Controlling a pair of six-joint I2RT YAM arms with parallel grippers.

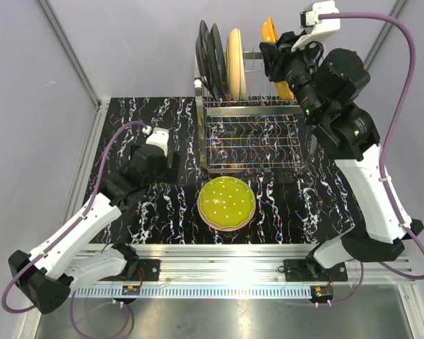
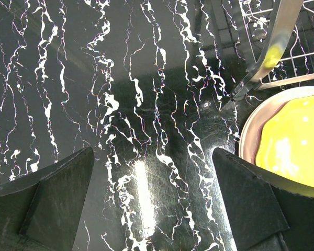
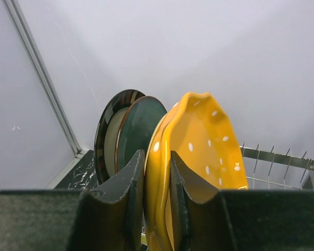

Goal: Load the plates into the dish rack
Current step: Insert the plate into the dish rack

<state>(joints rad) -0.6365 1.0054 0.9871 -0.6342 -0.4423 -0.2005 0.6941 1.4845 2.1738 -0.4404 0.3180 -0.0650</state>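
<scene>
My right gripper (image 1: 272, 62) (image 3: 157, 180) is shut on the rim of an orange white-dotted plate (image 1: 269, 31) (image 3: 206, 138), holding it on edge above the back right of the dish rack (image 1: 251, 134). Two dark plates (image 1: 210, 60) (image 3: 136, 125) and a cream plate (image 1: 234, 53) stand upright at the rack's back left. A green speckled plate (image 1: 226, 201) (image 2: 295, 149) lies on a pink-rimmed plate (image 2: 249, 133) in front of the rack. My left gripper (image 1: 171, 157) (image 2: 152, 204) hangs open over bare tabletop left of that stack, with nothing between its fingers.
The black marbled tabletop (image 1: 127, 127) is bounded by grey walls at the left, back and right. A chrome leg of the rack (image 2: 275, 42) stands close to the flat stack. The rack's upright tines (image 3: 272, 157) show beyond the orange plate.
</scene>
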